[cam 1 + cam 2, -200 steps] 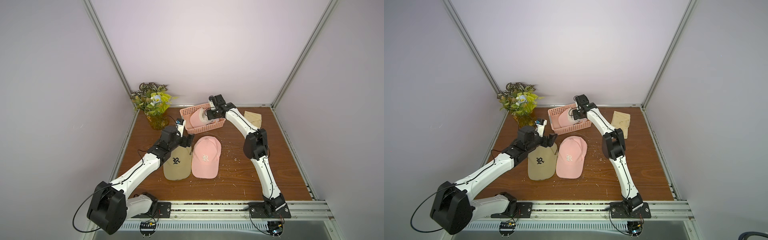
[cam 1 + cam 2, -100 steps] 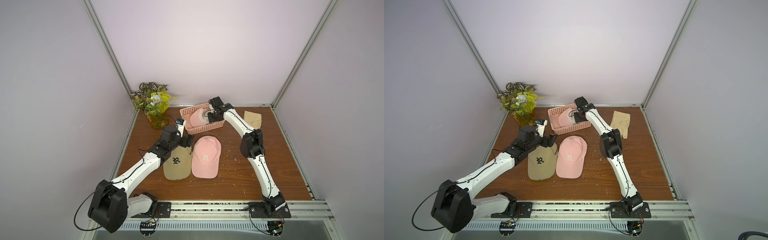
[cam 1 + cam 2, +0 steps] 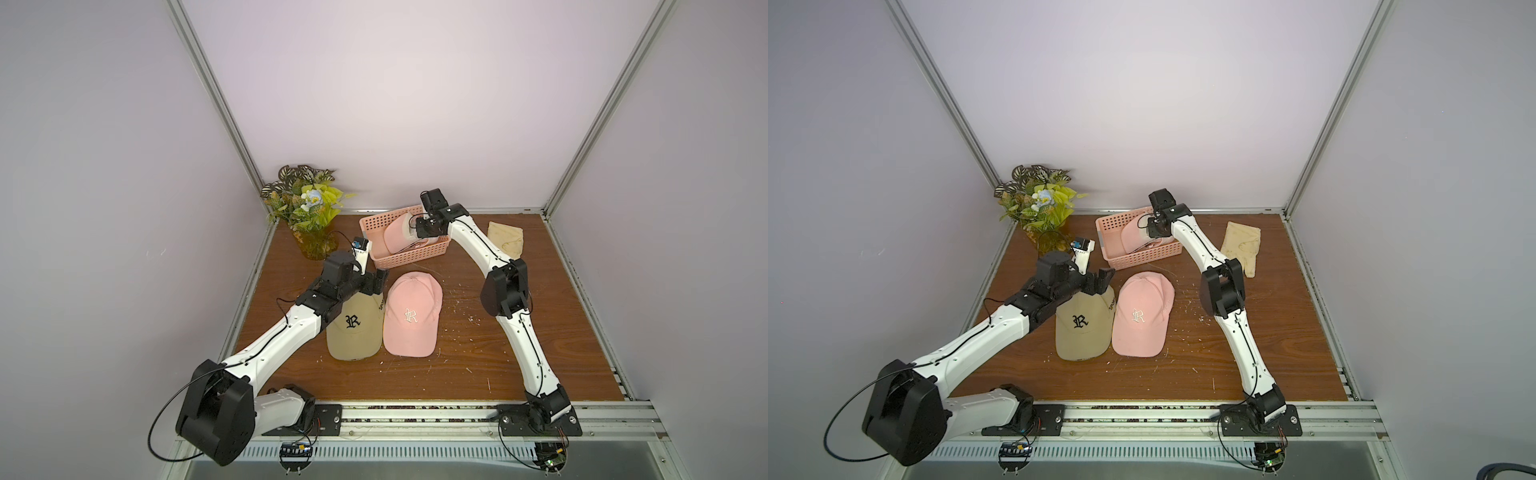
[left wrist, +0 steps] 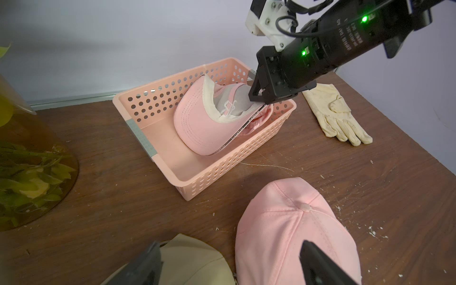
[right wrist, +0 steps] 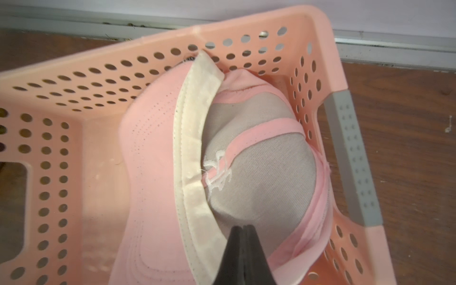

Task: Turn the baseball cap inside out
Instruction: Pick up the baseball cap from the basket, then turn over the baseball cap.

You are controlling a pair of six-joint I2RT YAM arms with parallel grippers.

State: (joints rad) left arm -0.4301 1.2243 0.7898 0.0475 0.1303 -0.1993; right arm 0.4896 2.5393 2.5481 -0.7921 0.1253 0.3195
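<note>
The inside-out pink cap (image 5: 259, 158) lies in the pink basket (image 4: 222, 170) at the back of the table. Its grey lining and the back of the embroidery face up and its pale sweatband is folded outward, so this cap reads as already turned.

The right gripper (image 5: 243, 234) reaches into the basket from above, its tip at the seam where sweatband meets crown. Its fingers are pressed tightly together. The right wrist view crops them, so whether they pinch a fold of cloth or merely touch it cannot be told. That spot is probably chosen because the band is the firmest edge to pull or settle the cap by.

The left gripper (image 4: 229, 256) hovers with its fingers spread wide and nothing between them. It hangs just above the back ends of 2 caps lying side by side, brims toward the robot: a tan cap (image 3: 353, 328) and a pink cap (image 3: 411, 316). Both are right side out. Waiting there likely keeps the left arm clear of the basket yet close to the next cap to be turned.
</note>
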